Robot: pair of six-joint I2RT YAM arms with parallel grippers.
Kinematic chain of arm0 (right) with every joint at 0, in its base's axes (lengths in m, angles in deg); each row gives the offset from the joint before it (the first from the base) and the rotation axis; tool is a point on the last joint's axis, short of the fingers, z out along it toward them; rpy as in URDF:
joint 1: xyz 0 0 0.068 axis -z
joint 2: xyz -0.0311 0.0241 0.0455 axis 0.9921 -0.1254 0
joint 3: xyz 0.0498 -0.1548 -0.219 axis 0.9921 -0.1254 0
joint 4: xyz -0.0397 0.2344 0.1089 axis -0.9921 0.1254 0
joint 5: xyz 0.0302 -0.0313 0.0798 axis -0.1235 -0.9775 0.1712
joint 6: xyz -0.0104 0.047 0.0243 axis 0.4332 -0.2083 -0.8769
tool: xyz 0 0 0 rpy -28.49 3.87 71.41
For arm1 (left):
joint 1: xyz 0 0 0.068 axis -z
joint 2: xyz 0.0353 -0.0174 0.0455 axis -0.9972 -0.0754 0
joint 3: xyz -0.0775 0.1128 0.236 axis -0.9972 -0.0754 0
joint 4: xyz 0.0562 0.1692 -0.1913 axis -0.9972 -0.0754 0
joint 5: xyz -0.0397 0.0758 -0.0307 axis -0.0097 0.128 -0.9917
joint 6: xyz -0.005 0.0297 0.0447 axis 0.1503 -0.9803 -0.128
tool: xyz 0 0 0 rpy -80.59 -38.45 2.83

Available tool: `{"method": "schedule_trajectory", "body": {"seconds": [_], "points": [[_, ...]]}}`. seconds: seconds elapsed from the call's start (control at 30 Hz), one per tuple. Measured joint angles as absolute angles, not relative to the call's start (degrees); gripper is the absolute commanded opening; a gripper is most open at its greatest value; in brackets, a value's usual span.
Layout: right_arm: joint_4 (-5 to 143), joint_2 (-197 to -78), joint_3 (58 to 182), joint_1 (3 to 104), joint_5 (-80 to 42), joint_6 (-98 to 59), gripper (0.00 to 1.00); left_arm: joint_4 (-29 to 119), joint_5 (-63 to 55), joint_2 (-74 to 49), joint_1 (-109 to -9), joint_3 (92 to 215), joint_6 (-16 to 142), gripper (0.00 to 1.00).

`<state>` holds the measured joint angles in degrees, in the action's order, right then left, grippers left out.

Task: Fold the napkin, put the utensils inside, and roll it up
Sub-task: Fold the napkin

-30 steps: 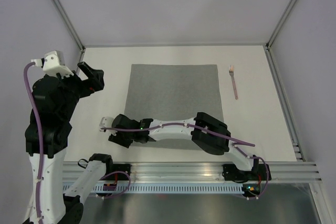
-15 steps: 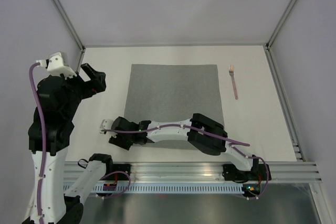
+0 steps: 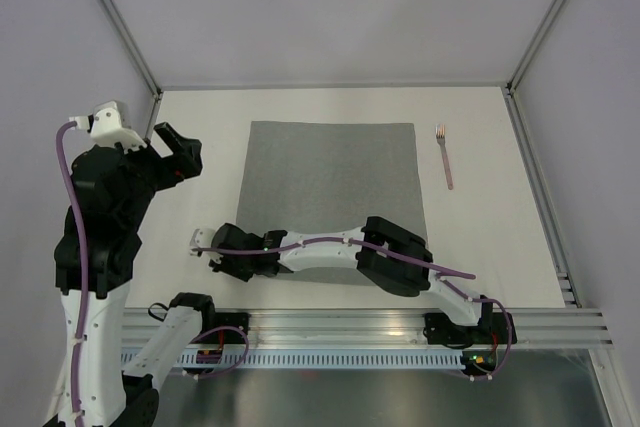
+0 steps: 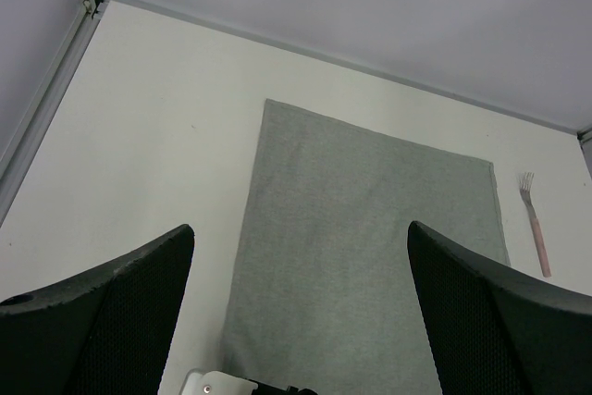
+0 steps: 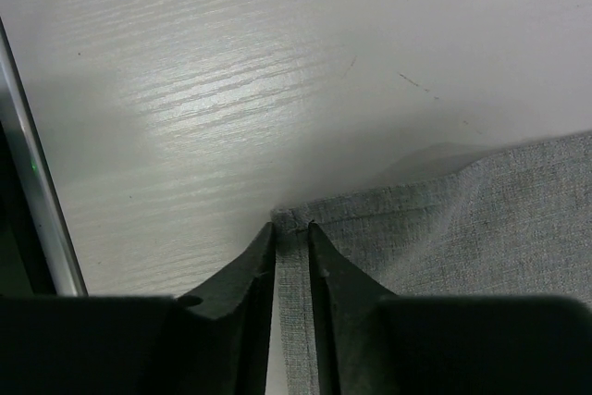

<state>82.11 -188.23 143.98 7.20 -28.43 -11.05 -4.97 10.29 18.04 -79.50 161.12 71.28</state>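
Grey napkin [image 3: 330,187] corner sits between the right tool's closing fingers, not pinched yet; lift fast and it may slip free. Left tool [image 4: 298,228] hangs wide apart.

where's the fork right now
In the top view the fork lies on the table, right side, just beyond the napkin's far right corner and not touching it, tines pointing away from the arms.
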Motion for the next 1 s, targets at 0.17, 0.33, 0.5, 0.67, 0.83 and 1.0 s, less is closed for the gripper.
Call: {"method": "schedule_trajectory", "body": {"seconds": [0.17, 0.33, 0.5, 0.67, 0.83, 1.0], "points": [[82.92, -188.93, 145.34, 7.18, -28.25, -11.0, 0.12, -4.99, 10.31, 18.3, -79.5, 160.42, 71.28, 1.0], [84.74, -189.13, 147.11, 7.14, -27.7, -11.22, 0.07, -4.99, 10.42, 18.5, -79.5, 160.29, 71.28, 1.0], [86.22, -189.08, 149.51, 6.75, -27.38, -11.5, 0.03, -5.01, 10.86, 18.56, -79.5, 160.29, 71.28, 1.0], [86.92, -188.23, 150.08, 5.74, -27.18, -11.48, 0.0, -4.99, 11.32, 18.56, -79.5, 160.29, 71.28, 1.0], [87.03, -186.37, 149.18, 5.59, -27.33, -11.4, 0.0, -4.99, 11.29, 18.54, -79.5, 160.29, 71.28, 1.0], [87.01, -181.96, 146.17, 6.72, -27.9, -11.09, 0.01, -4.97, 11.18, 18.45, -79.5, 160.29, 71.31, 1.0]]}}
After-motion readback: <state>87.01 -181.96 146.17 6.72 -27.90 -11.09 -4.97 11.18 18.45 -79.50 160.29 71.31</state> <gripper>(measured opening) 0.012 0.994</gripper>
